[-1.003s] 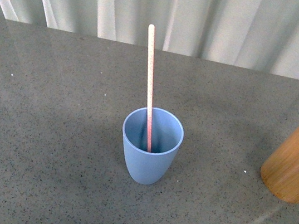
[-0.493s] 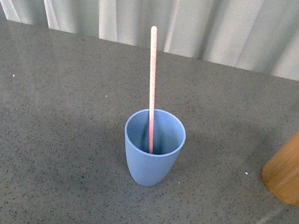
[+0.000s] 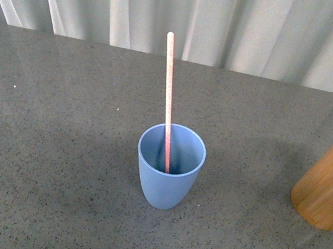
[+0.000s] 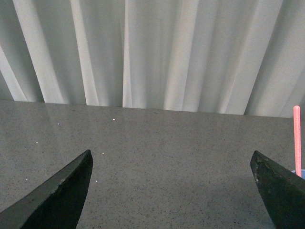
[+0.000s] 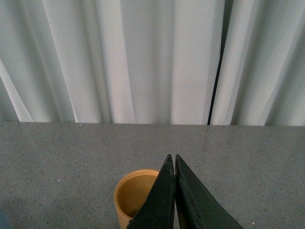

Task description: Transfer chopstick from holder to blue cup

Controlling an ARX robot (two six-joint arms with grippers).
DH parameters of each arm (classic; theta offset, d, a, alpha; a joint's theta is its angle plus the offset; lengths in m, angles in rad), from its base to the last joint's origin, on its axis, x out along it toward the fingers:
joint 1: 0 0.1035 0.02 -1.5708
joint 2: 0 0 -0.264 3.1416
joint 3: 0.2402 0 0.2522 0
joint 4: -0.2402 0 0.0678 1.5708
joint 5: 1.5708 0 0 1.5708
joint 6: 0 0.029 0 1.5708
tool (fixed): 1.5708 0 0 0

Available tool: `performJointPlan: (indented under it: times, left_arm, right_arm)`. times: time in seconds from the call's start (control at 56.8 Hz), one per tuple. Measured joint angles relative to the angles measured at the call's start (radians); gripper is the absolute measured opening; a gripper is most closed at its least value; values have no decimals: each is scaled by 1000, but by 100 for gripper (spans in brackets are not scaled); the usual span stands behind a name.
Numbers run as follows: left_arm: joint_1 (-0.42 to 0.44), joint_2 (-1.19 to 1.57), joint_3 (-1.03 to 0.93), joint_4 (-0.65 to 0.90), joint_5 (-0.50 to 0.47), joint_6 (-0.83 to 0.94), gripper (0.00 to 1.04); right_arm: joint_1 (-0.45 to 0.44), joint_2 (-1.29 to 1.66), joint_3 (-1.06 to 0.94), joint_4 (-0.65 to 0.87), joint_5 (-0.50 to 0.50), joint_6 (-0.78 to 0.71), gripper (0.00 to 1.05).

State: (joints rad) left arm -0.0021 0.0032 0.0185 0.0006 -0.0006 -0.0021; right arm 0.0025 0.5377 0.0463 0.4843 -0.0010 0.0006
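In the front view the blue cup (image 3: 169, 165) stands upright mid-table with one pinkish-red chopstick (image 3: 168, 96) leaning in it, pale tip up. The tan wooden holder (image 3: 329, 180) sits at the right edge, partly cut off. Neither arm appears in the front view. My left gripper (image 4: 171, 160) is open over bare table, with the chopstick (image 4: 297, 138) at that view's edge. My right gripper (image 5: 172, 157) is shut with nothing between its fingers, and it hovers short of the holder (image 5: 132, 193), whose visible inside looks empty.
The grey speckled tabletop (image 3: 57, 146) spreads around the cup and holder. A pale pleated curtain (image 3: 232, 21) runs along the table's far edge.
The front view has shifted slightly: cup, chopstick and holder sit a few pixels lower in the picture. The chopstick stays in the blue cup.
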Motion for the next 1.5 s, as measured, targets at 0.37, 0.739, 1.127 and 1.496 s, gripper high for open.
performJointPlan:
  times: [0.37,0.739,1.127,1.496]
  left_arm:
    - [0,0,0,0,0,0,98]
    - [0,0,0,0,0,0,98]
    - [0,0,0,0,0,0,98]
    - [0,-1,0,0,0,0,98]
  right_arm:
    - [0,-143,-29,-88,0,0,1]
    - [0,-289,-29,-232,0,0,1]
    - [0,-475,-29,-454,0,0,1]
    - [0,-533,-29,-483,1,1,19]
